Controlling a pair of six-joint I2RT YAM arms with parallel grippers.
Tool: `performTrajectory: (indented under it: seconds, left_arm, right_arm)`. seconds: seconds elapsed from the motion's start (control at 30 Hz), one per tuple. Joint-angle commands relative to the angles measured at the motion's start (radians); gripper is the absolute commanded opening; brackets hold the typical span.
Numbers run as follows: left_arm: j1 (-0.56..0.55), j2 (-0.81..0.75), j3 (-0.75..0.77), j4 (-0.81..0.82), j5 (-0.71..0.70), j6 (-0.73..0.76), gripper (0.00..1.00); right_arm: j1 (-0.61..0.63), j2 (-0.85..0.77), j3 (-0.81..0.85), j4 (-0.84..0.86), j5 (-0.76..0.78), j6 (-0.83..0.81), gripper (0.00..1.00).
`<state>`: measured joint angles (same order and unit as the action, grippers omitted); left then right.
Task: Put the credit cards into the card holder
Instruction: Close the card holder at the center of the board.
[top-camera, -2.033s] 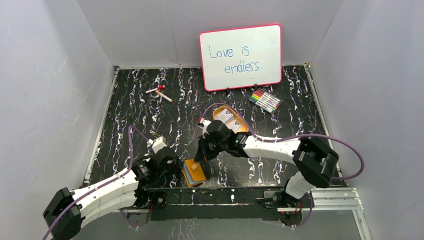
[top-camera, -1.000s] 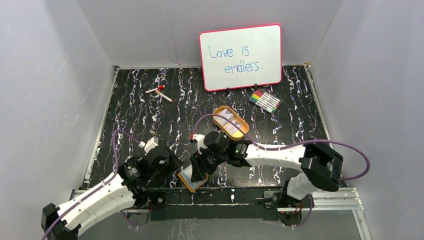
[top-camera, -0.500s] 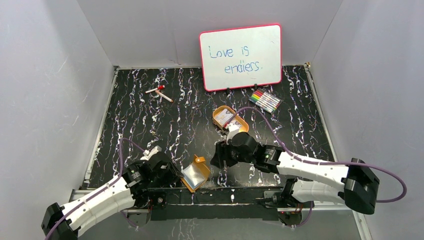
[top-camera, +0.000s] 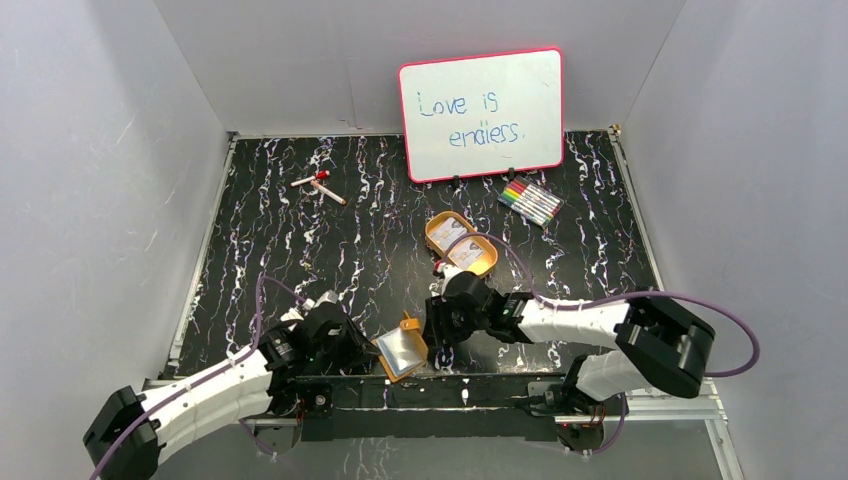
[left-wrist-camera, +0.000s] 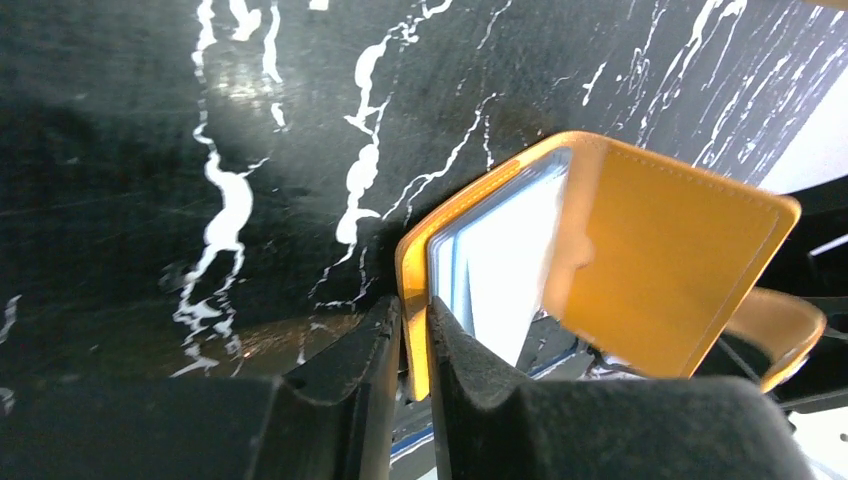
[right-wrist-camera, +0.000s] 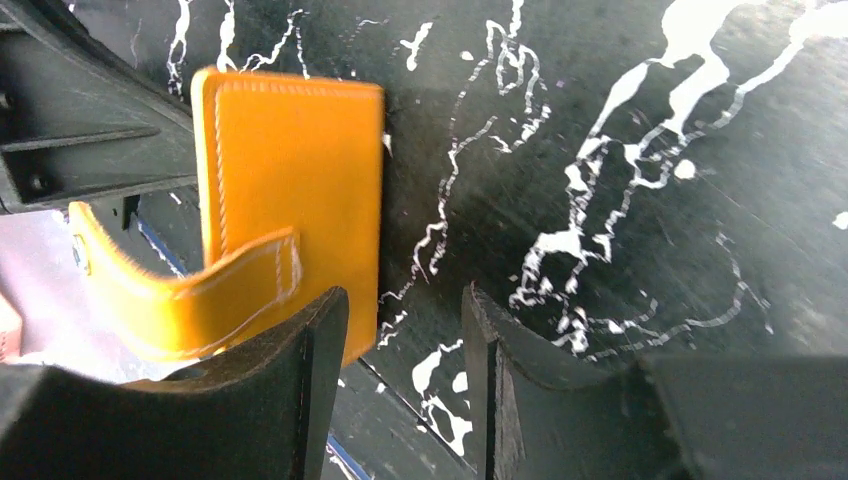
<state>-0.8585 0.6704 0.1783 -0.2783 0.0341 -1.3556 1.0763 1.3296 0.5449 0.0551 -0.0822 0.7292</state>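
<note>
At the near edge of the counter (top-camera: 300, 230), the left tool (left-wrist-camera: 412, 320) pinches one side of the open holder (top-camera: 400, 350), the right tool (right-wrist-camera: 403, 300) hangs just beside it with jaws apart, gripping nothing, and cards (top-camera: 458, 246) lie farther back in the tray (top-camera: 487, 262).

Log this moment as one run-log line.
left gripper: shut on card holder edge | right gripper: open, empty, beside it | card holder: open | credit cards: in tin tray
</note>
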Motion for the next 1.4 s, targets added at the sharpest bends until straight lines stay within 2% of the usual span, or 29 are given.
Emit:
performTrajectory:
  seconds: [0.0, 0.23, 0.4, 0.77, 0.93, 1.37]
  left_arm:
    - [0.002, 0.085, -0.061, 0.056, 0.011, 0.013, 0.15]
    - [0.003, 0.257, -0.041, 0.219, -0.004, 0.042, 0.13]
    - [0.003, 0.37, 0.008, 0.251, -0.017, 0.062, 0.1]
    - [0.003, 0.245, -0.07, 0.252, -0.02, 0.013, 0.06]
    - [0.002, 0.22, -0.089, 0.255, -0.02, 0.002, 0.05]
    - [0.003, 0.255, -0.102, 0.334, 0.015, 0.019, 0.04]
  right_arm:
    - [0.003, 0.05, 0.056, 0.125, -0.085, -0.041, 0.54]
    - [0.003, 0.031, 0.007, 0.138, -0.142, -0.042, 0.58]
    - [0.004, 0.054, -0.016, 0.128, -0.107, 0.063, 0.6]
    - [0.001, 0.036, -0.091, 0.146, -0.092, 0.289, 0.66]
    - [0.002, 0.063, -0.087, 0.154, -0.113, 0.329, 0.67]
    - [0.003, 0.212, -0.063, 0.321, -0.161, 0.388, 0.62]
